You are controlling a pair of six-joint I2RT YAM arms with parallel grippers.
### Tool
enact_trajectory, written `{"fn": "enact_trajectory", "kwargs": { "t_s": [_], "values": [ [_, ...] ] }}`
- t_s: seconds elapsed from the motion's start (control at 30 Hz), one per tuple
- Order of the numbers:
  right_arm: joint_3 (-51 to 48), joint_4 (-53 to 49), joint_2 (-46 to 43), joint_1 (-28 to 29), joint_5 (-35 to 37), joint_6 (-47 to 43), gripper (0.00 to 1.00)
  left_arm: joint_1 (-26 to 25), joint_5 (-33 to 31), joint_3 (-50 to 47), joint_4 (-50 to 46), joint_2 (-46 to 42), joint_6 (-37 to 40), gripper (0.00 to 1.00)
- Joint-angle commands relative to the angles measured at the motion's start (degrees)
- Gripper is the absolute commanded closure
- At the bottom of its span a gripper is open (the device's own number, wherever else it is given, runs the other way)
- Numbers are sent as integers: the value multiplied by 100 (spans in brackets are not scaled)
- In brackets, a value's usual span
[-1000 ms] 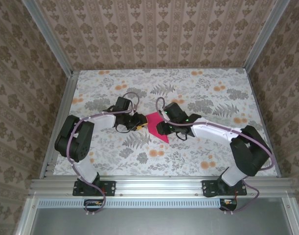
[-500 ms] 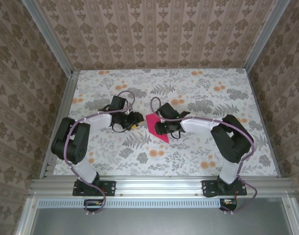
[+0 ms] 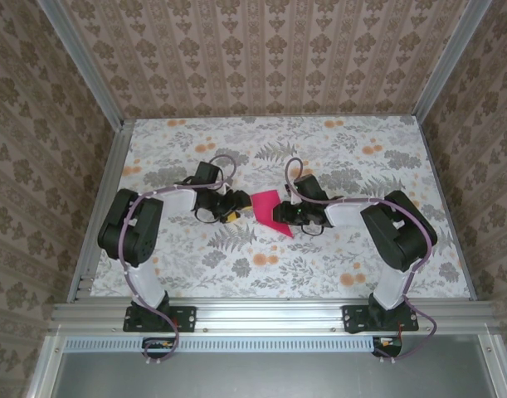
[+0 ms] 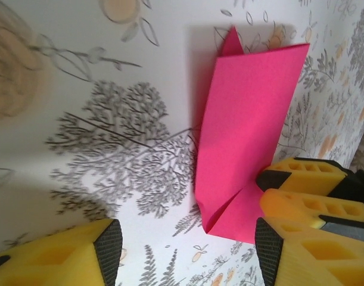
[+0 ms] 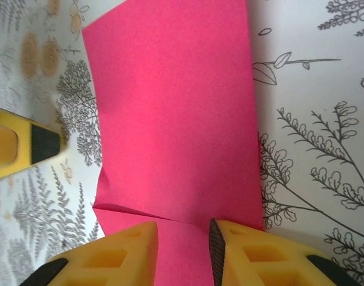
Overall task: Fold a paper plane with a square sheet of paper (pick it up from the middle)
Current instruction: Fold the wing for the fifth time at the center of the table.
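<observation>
The pink sheet of paper (image 3: 270, 209) lies on the table between my two grippers, folded into a long narrow shape with a pointed lower end. In the left wrist view the paper (image 4: 247, 125) shows a slanted flap near its close end. My left gripper (image 4: 187, 250) is open, its jaws wide apart, and the paper's end lies near the right finger (image 4: 268, 250). My right gripper (image 5: 182, 247) hovers low over the paper (image 5: 176, 113) with its jaws a little apart. The sheet runs flat under the gap, and nothing is pinched. From above, the left gripper (image 3: 239, 207) and right gripper (image 3: 280, 215) face each other.
The table (image 3: 336, 265) has a floral cloth and is fenced by metal rails and patterned walls. There is free room all round the paper. The right gripper's yellow fingers (image 4: 313, 185) show beside the paper in the left wrist view.
My left gripper has opened wider. The right arm has shifted slightly right, and the paper has moved a little with it.
</observation>
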Motion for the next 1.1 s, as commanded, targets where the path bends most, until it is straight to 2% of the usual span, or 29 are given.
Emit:
{"fn": "enact_trajectory", "kwargs": {
  "t_s": [0.0,0.2,0.73,0.8,0.97,1.07],
  "values": [
    [-295,525,25,-167,-470,469,67,-216,231,258,-7,169,-49,36],
    [-445,789,33,-335,-687,632,67,-398,301,425,-3,398,-221,41],
    [-610,1195,57,-495,-944,718,66,-507,461,339,852,662,-862,73],
    [-602,1179,20,-492,-946,664,66,-507,436,290,961,654,-936,78],
    [-574,1102,-211,-496,-811,261,62,-507,323,184,1127,550,-1052,98],
    [-616,1017,-562,-483,-551,-208,55,-507,234,149,1089,433,-1062,100]
  ]
}}
